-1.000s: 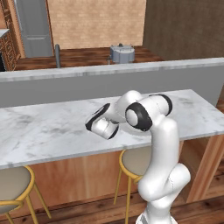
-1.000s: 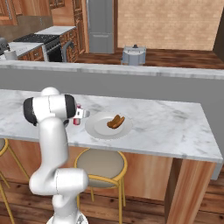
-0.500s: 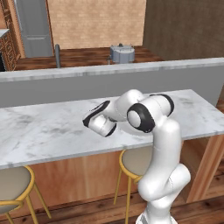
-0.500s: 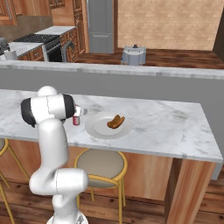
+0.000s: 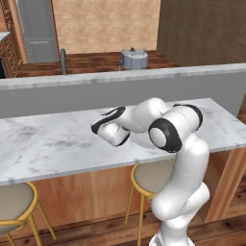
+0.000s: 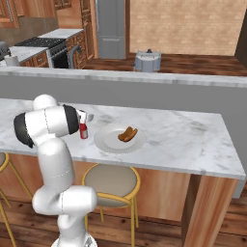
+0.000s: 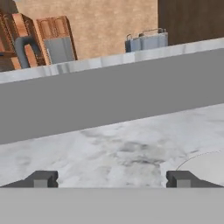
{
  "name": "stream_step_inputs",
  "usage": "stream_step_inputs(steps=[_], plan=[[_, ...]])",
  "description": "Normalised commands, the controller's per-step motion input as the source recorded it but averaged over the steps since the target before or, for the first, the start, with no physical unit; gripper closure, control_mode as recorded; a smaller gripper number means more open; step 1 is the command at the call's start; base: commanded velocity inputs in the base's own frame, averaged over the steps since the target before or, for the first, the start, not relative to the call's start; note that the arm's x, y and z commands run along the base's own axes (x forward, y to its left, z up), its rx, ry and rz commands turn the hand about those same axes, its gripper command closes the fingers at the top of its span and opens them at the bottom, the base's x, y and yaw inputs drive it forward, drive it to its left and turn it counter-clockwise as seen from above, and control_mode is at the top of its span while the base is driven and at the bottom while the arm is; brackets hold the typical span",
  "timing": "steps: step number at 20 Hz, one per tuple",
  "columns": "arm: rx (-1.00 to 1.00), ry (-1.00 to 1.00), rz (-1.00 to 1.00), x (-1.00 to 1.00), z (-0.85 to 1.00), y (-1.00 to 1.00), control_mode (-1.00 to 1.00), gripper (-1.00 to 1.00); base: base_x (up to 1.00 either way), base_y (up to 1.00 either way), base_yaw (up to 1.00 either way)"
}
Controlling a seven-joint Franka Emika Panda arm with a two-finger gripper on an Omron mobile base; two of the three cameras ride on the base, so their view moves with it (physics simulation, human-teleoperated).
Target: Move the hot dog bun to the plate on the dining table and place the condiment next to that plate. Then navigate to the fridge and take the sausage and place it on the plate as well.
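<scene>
The bun (image 6: 127,134) lies on the plate (image 6: 108,143), and the condiment (image 6: 84,130) stands upright just beside the plate's rim, on the side toward the pincer (image 7: 112,178), as the task asks. The pincer hangs low over the marble surface (image 6: 183,140) with its fingertips (image 7: 43,178) spread wide and nothing between them, apparently having let the bottle go; the plate's edge shows off to one side of it in the hand view. By this reading, the table half of the job looks done and the sausage trip remains. Beyond a grey ledge (image 5: 120,79) facing the pincer, the fridge (image 6: 112,26) waits against a brick wall (image 5: 105,24).
</scene>
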Motion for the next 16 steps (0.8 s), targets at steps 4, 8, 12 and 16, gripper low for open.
stream_step_inputs(steps=[4,8,12,16], plan=[[0.00,-0.11,-0.16,-0.60,1.00,-0.07,-1.00,-1.00,0.00,0.00,0.00],[0.00,-0.05,-0.16,-0.40,1.00,-0.11,-1.00,-1.00,0.00,0.00,0.00],[0.00,0.06,-0.11,-0.49,1.00,-0.15,-1.00,-1.00,0.00,0.00,0.00],[0.01,0.24,-0.08,-0.66,1.00,-0.02,-1.00,-1.00,0.00,0.00,0.00]])
